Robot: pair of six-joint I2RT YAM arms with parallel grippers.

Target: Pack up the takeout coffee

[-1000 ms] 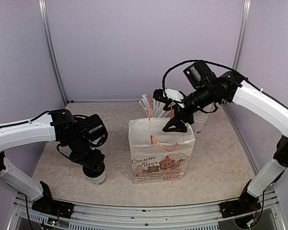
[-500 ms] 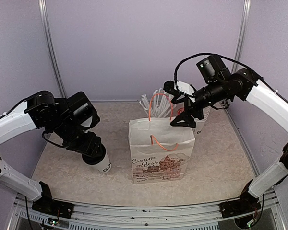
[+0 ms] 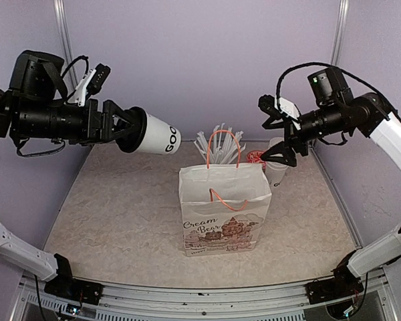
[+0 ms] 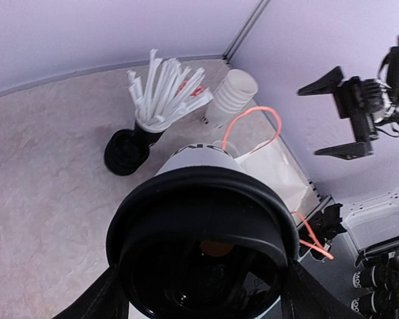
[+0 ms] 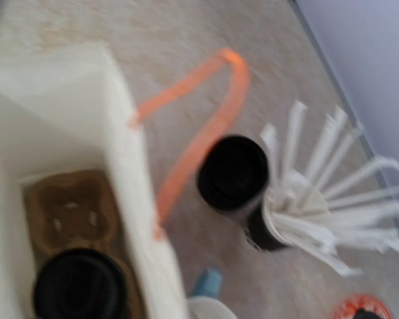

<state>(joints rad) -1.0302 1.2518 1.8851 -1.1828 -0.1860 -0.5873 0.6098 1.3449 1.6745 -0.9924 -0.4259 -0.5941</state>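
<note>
The held cup [image 3: 154,136] is in the upper left of the top view, clear of the table and lying almost on its side. Its black lid faces the left edge of the frame and its base points right, with the black letters "GOO" showing near the base on the white wall. The left gripper [image 3: 129,129] clasps it at the lid end. In the left wrist view its lid fills the lower centre. The bagged cup [image 5: 80,286] shows at the lower left of the right wrist view only as a black lid, sitting in a brown carrier [image 5: 70,212] inside the bag [image 5: 123,153]; its print is hidden.
</note>
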